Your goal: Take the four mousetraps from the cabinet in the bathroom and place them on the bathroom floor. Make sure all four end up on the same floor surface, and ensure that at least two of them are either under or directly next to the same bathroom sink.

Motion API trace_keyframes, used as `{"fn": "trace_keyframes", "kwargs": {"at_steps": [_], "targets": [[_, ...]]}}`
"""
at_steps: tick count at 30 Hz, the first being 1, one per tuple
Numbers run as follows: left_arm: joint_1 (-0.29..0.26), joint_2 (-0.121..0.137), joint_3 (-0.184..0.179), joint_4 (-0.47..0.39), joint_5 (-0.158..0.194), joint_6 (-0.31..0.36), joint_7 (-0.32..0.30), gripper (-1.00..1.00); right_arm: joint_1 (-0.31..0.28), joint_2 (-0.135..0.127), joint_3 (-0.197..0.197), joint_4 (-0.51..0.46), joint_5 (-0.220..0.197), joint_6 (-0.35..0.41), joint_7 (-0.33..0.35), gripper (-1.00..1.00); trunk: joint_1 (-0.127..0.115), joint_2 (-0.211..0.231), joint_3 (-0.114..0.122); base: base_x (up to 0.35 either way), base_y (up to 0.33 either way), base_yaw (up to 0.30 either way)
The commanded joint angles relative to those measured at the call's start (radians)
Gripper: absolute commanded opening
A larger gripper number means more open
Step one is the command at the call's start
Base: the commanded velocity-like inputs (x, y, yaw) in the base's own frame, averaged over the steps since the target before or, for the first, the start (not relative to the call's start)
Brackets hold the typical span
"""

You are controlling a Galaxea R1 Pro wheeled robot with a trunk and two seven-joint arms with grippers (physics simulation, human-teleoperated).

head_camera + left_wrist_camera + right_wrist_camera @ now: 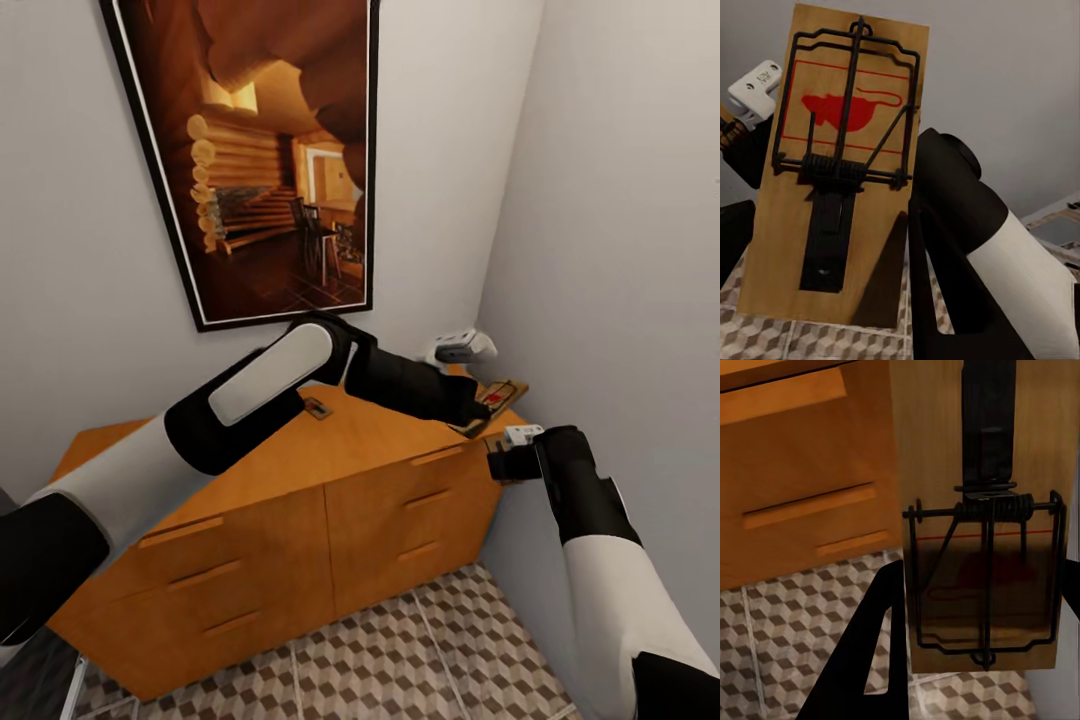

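Both arms outstretched, each gripper [478, 408] [500, 462] clenched on a mousetrap [832, 172] [979, 517].

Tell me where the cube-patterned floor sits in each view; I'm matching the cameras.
Head view: cube-patterned floor along the bottom, below the orange cabinet.
Left wrist view: floor strip behind the mousetrap.
Right wrist view: floor beneath the cabinet's drawer fronts, beside a mousetrap.
Shared landmark: cabinet drawer fronts, head and right wrist.
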Motion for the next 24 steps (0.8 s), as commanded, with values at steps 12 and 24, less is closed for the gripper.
{"fn": "trace_keyframes", "kwargs": {"at_steps": [12,24], "targets": [[0.012,0.004,-0.145,0.003,0.007,-0.004,0.009,-1.0,0.012,-0.001,-0.001,0.01,0.012,0.001,0.01,-1.0,0.0,-0.001,0.007,-0.013,0.0,-0.033],[0.103,0.014,-0.207,0.005,0.002,-0.037,0.01,-1.0,0.036,-0.002,-0.001,0.015,0.013,0.001,0.006,-1.0,0.0,-0.001,0.007,-0.29,0.0,0.0]]}}
